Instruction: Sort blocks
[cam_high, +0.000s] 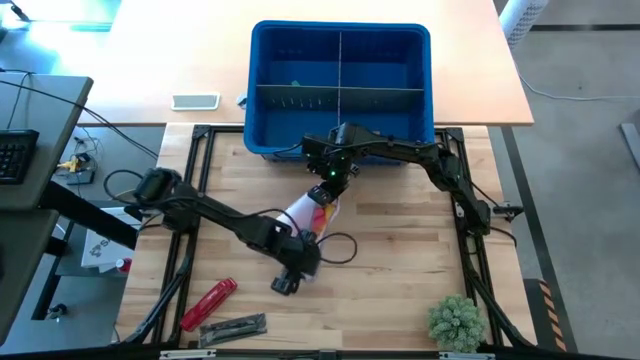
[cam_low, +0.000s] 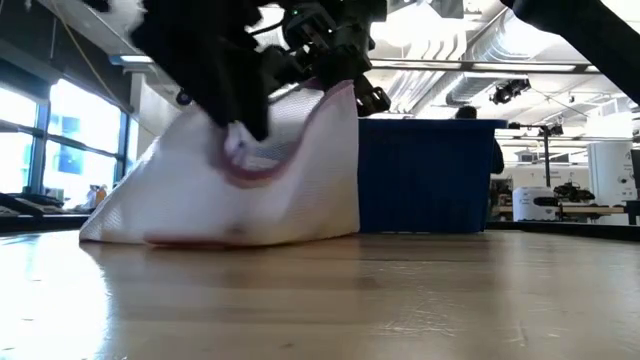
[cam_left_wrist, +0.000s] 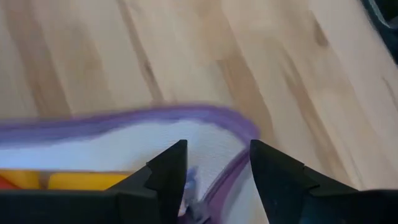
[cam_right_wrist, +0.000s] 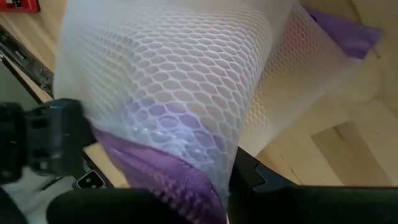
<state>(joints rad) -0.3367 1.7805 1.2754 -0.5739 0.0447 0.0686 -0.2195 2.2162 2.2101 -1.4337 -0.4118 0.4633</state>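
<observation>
A white mesh bag (cam_high: 308, 215) with a purple zipper rim stands tilted on the wooden table, in front of the blue divided bin (cam_high: 340, 90). Its upper end is raised and its lower end (cam_low: 200, 235) rests on the table. Blocks show inside it: yellow ones (cam_left_wrist: 68, 180) through the mouth, red and yellow ones (cam_right_wrist: 155, 118) through the mesh. My right gripper (cam_high: 330, 180) is shut on the bag's raised end. My left gripper (cam_left_wrist: 217, 171) is open at the bag's near end, one finger on either side of the purple rim's corner (cam_left_wrist: 239, 127). My right gripper holds the bag by its raised end at the purple zipper rim (cam_right_wrist: 180, 186), coming from above and slanting down. The bag hangs below the fingers with its lower end on the table. My left gripper straddles the rim; whether its fingers touch it I cannot tell.
A red cylindrical tool (cam_high: 208, 303) and a flat dark object (cam_high: 232, 327) lie near the table's front left. A small green plant (cam_high: 456, 322) stands at the front right. Black frame rails (cam_high: 470, 240) run along the table's sides. A small device (cam_high: 195, 101) lies left of the bin.
</observation>
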